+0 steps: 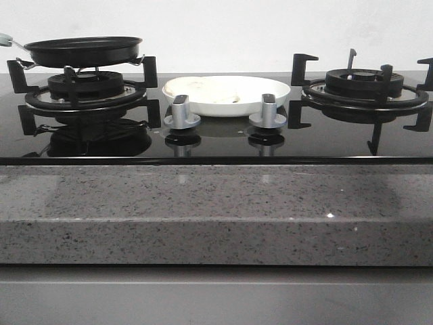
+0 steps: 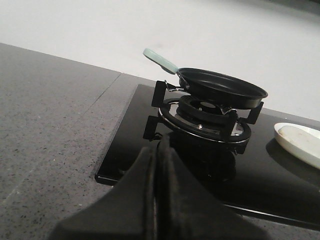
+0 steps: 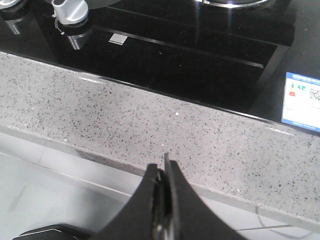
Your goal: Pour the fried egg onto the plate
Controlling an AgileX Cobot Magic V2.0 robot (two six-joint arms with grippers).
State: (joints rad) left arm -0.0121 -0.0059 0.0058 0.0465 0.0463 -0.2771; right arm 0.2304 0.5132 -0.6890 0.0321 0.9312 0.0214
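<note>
A black frying pan (image 1: pixel 82 51) sits level on the left burner grate (image 1: pixel 84 89) of a glass cooktop (image 1: pixel 216 139), its pale green handle (image 1: pixel 5 40) pointing off to the left, while the white plate (image 1: pixel 226 95) rests at the back of the glass between the two burners, just behind a pair of silver knobs (image 1: pixel 181 112). The fried egg (image 1: pixel 210 88) appears to lie already on the plate as a pale cream disc toward its left side, though the low front view makes its edge hard to separate from the glossy dish; the left wrist view shows a cream shape (image 2: pixel 299 136) on the plate and a pan interior that looks bare. The left gripper (image 2: pixel 159 165) hangs over the speckled grey desk (image 1: pixel 216 210) just short of the cooktop's near left corner, its fingers pressed together with nothing between them; the right gripper (image 3: pixel 164 172) is likewise closed and empty, above the desk's front edge and well apart from the right burner (image 1: pixel 365 84). Judged from this, the pour looks done and the step in hand is a clean retreat. To do that well, both arms should draw back along clear lines, the left staying wide of the pan handle so the pan is not nudged off its grate, and neither arm sweeping low over the knobs or the plate's rim, where a brush could slide the egg.
</note>
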